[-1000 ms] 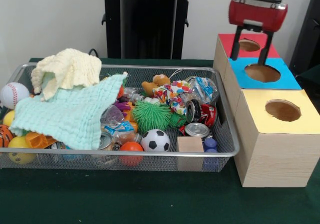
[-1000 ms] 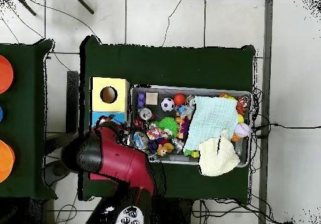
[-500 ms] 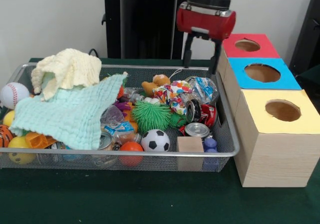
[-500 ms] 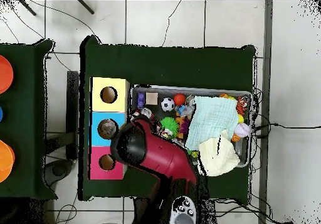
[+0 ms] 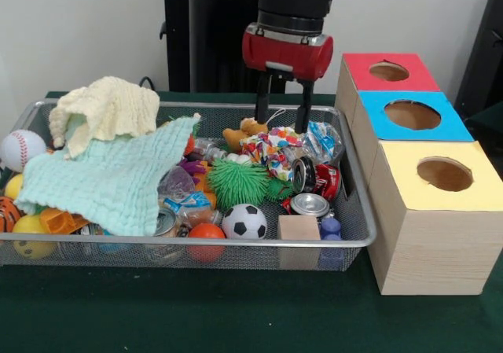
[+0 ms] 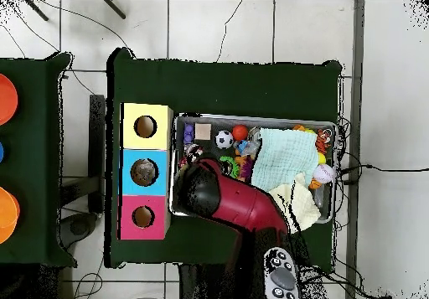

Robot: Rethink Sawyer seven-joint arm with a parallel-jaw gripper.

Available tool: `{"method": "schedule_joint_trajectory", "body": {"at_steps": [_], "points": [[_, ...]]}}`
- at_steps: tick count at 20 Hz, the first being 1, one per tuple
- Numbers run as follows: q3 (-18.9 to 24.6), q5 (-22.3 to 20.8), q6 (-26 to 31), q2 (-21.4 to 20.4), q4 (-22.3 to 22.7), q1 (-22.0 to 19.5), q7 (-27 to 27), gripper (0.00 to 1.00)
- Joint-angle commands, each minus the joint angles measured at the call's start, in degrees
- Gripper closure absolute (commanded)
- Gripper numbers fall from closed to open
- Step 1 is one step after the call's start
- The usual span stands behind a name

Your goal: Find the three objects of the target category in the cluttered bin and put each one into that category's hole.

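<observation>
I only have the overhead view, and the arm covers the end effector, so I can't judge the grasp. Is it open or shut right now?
Observer: Open. In the front view the end effector has its fingers spread, with nothing between them.
Operator: Where over the bin is it?
Observer: Over the far side of the cluttered bin, toward the end by the wooden boxes, with its tips down by a brown toy.
Operator: Any bottle close by?
Observer: Yes. A clear bottle with blue-and-white print lies just beside the finger nearer the boxes.
</observation>
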Motion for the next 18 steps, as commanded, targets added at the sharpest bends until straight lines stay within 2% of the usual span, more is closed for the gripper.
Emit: {"method": "schedule_joint_trajectory", "body": {"at_steps": [1, 6, 9, 11, 15, 18], "points": [[9.6, -7.3, -3.0, 3.8, 1.0, -4.5, 0.2, 0.0], [11.0, -10.5, -4.2, 5.2, 0.3, -6.6, 1.2, 0.0], [13.6, -13.4, -1.8, 5.2, -0.8, -9.5, -1.6, 0.0], [15.5, -15.6, 0.8, 4.8, -1.3, -11.9, -4.4, 0.0], [21.6, -22.3, 8.5, 3.5, -2.0, -17.8, -14.1, 0.0], [29.9, -25.8, 15.3, 3.5, -1.6, -24.0, -21.6, 0.0]]}}
